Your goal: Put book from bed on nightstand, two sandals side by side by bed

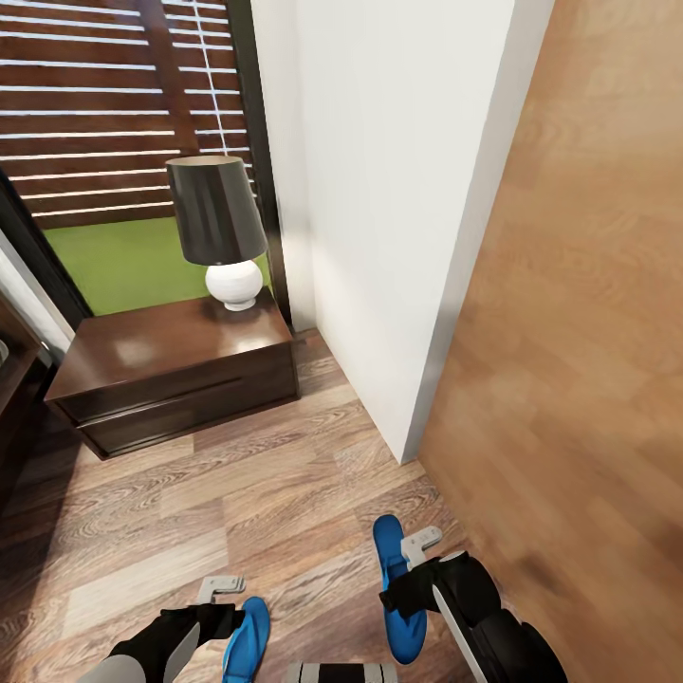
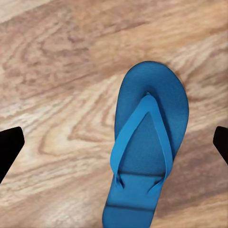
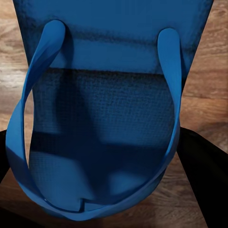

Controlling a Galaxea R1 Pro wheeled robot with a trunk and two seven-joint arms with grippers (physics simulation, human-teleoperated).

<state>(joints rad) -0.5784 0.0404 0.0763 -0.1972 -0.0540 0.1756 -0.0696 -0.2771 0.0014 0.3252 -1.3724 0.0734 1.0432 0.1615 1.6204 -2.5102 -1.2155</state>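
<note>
Two bright blue sandals show low in the head view. The left sandal (image 1: 247, 640) (image 2: 145, 142) lies flat on the wood floor, strap up. My left gripper (image 1: 220, 590) (image 2: 114, 142) hovers over it, open, with its dark fingers wide apart and not touching it. The right sandal (image 1: 394, 588) (image 3: 109, 123) sits close up between the black fingers of my right gripper (image 1: 417, 555) (image 3: 104, 180), which is shut on its sides. The nightstand (image 1: 142, 356), dark brown with two drawers, stands at the left against the window. The book is out of view. A dark edge at the far left may be the bed.
A lamp (image 1: 220, 228) with a black shade and white round base stands on the nightstand's back right corner. A white wall corner (image 1: 398, 285) juts out in the middle. A tall wooden panel (image 1: 588, 332) runs along the right. Wood floor (image 1: 237, 493) lies between the nightstand and me.
</note>
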